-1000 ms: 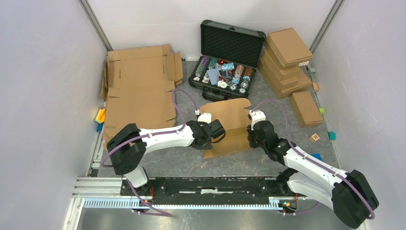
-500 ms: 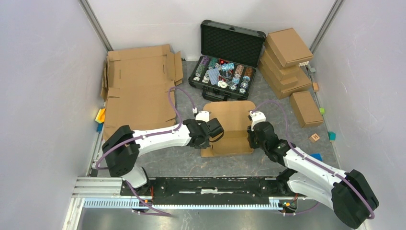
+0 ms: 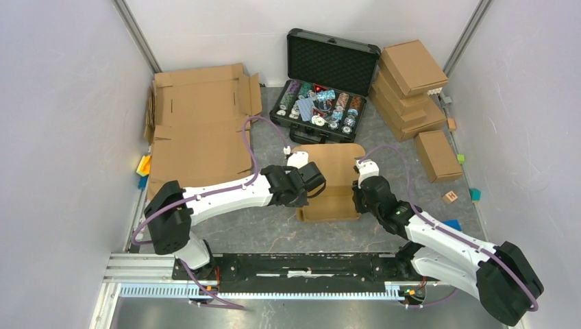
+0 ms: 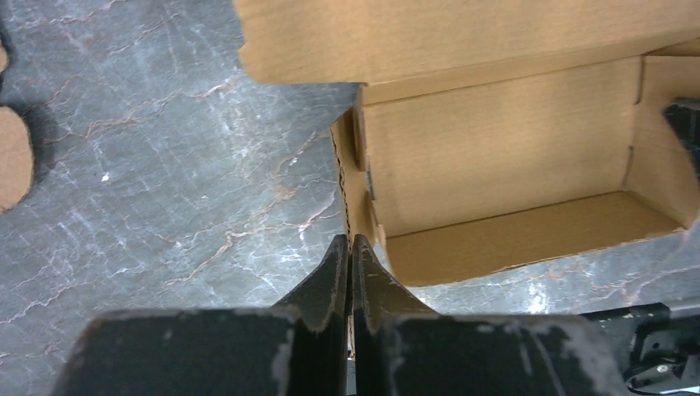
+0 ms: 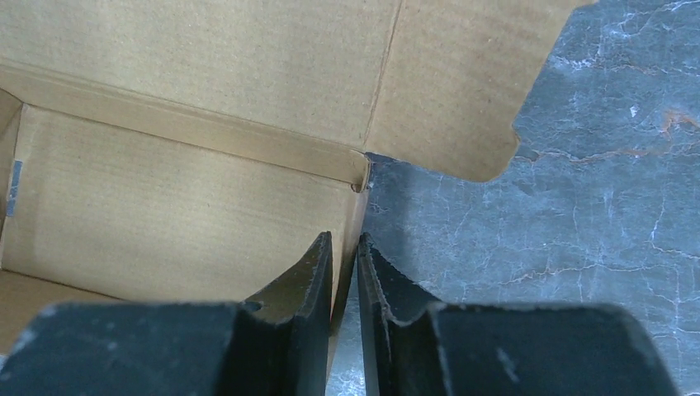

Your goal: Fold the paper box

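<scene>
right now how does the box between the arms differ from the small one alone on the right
The paper box is open, lid flap laid back, inside showing; the lone small box is closed. The left tool and right tool pinch the paper box's side walls; the lone small box lies untouched. Both are plain brown cardboard.
</scene>
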